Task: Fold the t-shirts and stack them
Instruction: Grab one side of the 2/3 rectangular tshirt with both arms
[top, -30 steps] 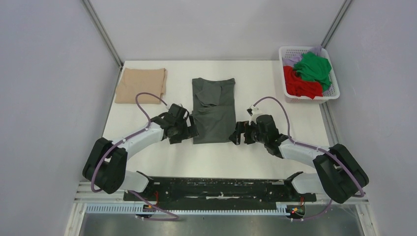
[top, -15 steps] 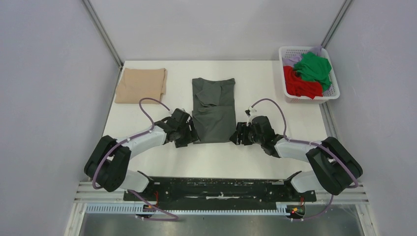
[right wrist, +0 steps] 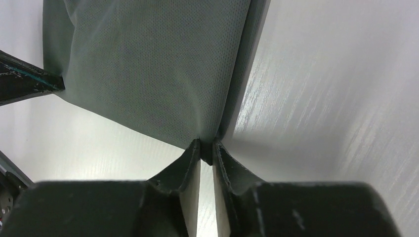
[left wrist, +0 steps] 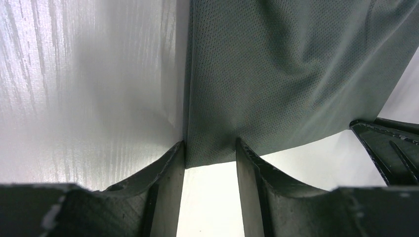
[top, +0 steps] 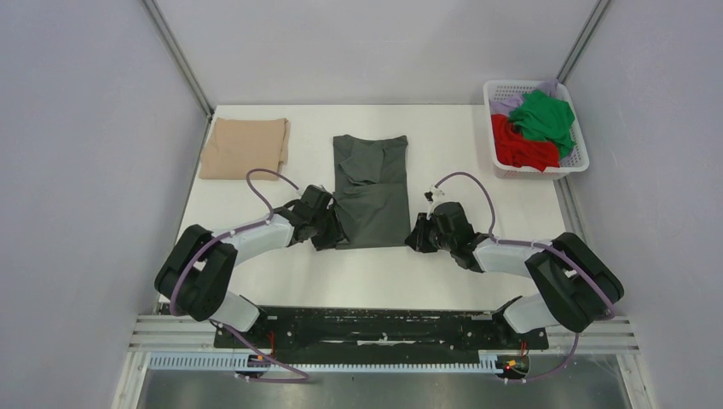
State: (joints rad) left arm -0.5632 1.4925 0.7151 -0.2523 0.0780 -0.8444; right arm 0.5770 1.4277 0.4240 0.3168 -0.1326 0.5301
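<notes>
Top external view: the dark grey t-shirt (top: pixel 371 192) lies flat on the white counter (top: pixel 477 162), folded into a long strip that runs from the far middle toward the arms. The left arm (top: pixel 256 237) reaches in from the left and the right arm (top: pixel 511 253) from the right. Their black wrists sit over the shirt's two near corners and hide those corners from above.

Left wrist view: the left fingers (left wrist: pixel 170 163) stand apart, with the near left corner of the grey cloth lying between their tips and bare counter showing in the gap below the hem. A black part of the other arm shows at the right edge.

Right wrist view: the right fingers (right wrist: pixel 190 165) are pressed nearly together and clamped on the near right corner, where the folded edge bunches into their tips.

A folded beige-tan t-shirt (top: pixel 245 146) lies at the far left of the counter, well apart from the grey one. At the far right corner stands a white lattice basket (top: pixel 580 158) holding a crumpled green t-shirt (top: pixel 543 115) on top, a red t-shirt (top: pixel 516 145) beside it and a lilac t-shirt (top: pixel 509 104) behind.
</notes>
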